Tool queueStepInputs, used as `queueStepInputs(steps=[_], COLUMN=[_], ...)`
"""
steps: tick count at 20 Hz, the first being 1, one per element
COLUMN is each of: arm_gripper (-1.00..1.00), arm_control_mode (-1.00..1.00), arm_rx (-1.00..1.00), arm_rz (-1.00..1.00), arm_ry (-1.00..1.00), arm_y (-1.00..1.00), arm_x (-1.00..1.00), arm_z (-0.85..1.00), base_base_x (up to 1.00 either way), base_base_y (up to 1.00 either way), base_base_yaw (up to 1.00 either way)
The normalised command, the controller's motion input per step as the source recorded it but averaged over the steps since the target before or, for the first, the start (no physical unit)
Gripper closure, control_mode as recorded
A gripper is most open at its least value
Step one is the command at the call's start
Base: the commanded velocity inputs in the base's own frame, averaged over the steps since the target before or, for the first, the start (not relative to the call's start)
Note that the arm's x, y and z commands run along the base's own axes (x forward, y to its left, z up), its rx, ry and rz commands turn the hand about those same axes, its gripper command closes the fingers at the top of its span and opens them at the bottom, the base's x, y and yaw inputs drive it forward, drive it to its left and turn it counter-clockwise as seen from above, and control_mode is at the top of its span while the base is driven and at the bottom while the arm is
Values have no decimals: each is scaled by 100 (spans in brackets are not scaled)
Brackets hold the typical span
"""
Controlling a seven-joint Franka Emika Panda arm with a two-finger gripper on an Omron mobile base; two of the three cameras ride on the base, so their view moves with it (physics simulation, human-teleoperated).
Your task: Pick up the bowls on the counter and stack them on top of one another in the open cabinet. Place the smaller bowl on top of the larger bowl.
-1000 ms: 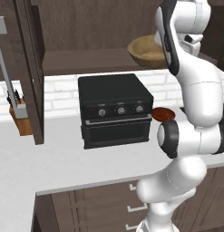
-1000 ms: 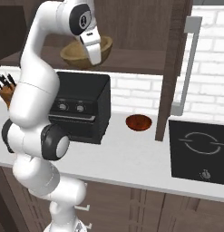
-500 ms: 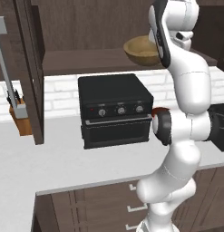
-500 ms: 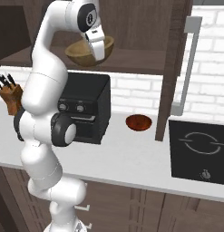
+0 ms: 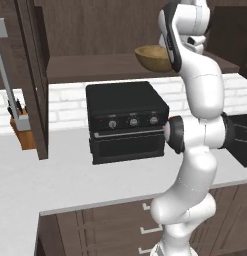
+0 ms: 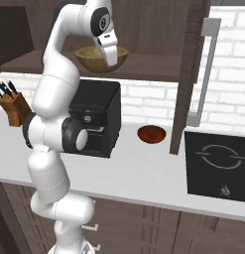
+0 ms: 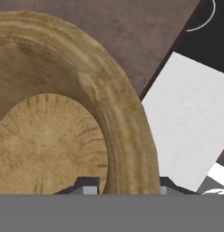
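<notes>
At 9 o'clock in your left base view you have a knife block (image 5: 24,131) on the counter (image 5: 60,182), just left of the cabinet door (image 5: 34,75) that hangs down in front of it. Center is a black oven (image 5: 126,120) standing on the counter under the cabinet shelf (image 5: 95,67). At about 1 o'clock the tan bowl (image 5: 154,58) is up at shelf level, held above the shelf's front part, upright, with the arm's top link crossing its right side. In your right base view the knife block (image 6: 14,109) sits at 9 o'clock and the oven (image 6: 96,116) is partly behind the arm; at 11 o'clock the tan bowl (image 6: 96,58) hangs at the front of the shelf (image 6: 149,67), and the gripper (image 6: 112,58) comes down over its near right rim. The red bowl (image 6: 152,134) sits at center on the counter (image 6: 139,173), right of the oven, just left of the second cabinet door (image 6: 188,74), well below the tan bowl. A black cooktop (image 6: 218,163) lies at 3 o'clock. In your hand view the tan bowl (image 7: 63,113) takes up the left, its thick rim running down between the two fingertips (image 7: 86,185), one inside and one outside, so the gripper (image 7: 127,186) is pinching the rim. Shelf wood shows at 12 o'clock, the white counter (image 7: 186,131) at 3 o'clock.
</notes>
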Motion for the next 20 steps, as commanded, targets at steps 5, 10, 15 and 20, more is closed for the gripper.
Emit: queueStepInputs(steps=[5,10,15,20], arm_gripper=[100,100,100,100], arm_control_mode=[-100,-100,-100,-100], arm_rx=[0,0,0,0], arm_rz=[0,0,0,0], arm_ry=[-1,0,0,0], arm_y=[1,6,1,0], arm_x=[35,47,19,1], arm_z=[-2,0,0,0], base_base_x=[0,0,0,0], base_base_y=[0,0,0,0], base_base_yaw=[0,0,0,0])
